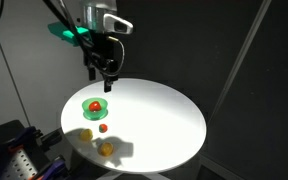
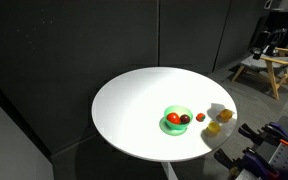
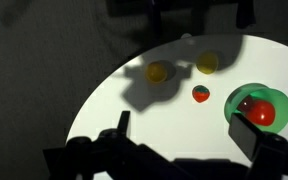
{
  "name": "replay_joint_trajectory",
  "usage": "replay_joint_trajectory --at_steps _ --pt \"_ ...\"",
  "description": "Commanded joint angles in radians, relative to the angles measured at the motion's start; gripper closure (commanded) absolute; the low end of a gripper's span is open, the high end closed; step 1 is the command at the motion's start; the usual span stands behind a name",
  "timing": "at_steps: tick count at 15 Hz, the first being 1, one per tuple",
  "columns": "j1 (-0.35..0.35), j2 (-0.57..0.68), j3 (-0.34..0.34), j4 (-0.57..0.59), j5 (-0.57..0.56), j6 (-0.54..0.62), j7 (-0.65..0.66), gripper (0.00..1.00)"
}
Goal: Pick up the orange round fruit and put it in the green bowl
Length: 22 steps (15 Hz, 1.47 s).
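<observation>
A: One question: where's the orange round fruit sitting?
B: It's lying on the desk near the edge, apart from the green bowl. End effector is hovering above, jaws spread, gripping nothing.

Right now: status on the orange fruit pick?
Gripper open, empty, above the table. Orange round fruit on table, outside green bowl. Red fruit already in bowl; small red fruit lies between.

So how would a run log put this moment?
tool: open, empty, raised | orange fruit: on table | bowl: holds red fruit
</observation>
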<state>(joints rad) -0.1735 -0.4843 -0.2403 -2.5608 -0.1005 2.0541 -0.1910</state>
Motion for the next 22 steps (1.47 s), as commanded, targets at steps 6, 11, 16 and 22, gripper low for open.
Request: replay_joint_trajectory --at_steps 6,11,16,22 --pt "0.004 0.146 0.028 -0.014 0.011 0.125 0.032 0.00" --pt "0.014 0.235 0.045 -0.041 0.043 0.248 0.067 0.00" --pt "0.024 0.330 0.059 -0.034 0.105 0.337 0.086 0.00" --pt "0.019 0.409 0.077 -0.032 0.079 0.454 0.128 0.00"
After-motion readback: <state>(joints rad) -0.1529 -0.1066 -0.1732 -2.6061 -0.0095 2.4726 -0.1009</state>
